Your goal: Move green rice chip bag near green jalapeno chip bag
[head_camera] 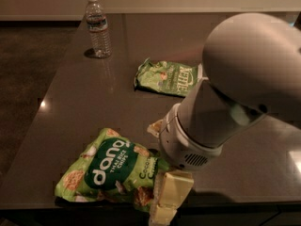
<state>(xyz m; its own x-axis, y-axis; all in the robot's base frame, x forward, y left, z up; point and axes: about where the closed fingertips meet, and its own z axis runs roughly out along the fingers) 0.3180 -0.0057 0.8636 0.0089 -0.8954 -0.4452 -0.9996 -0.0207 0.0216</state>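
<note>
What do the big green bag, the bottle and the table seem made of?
The green rice chip bag: thin glossy printed film, probably plastic; crinkled, catching light. The water bottle: likely clear plastic; see-through, white cap. The table: dark, smooth, polished top, maybe stone or laminate; it shows reflections. The gripper is at the bag's right end, by the table's front edge.

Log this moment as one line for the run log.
gripper: at right end of green rice chip bag | green jalapeno chip bag: flat, farther back, apart | water bottle: upright, far left
</note>
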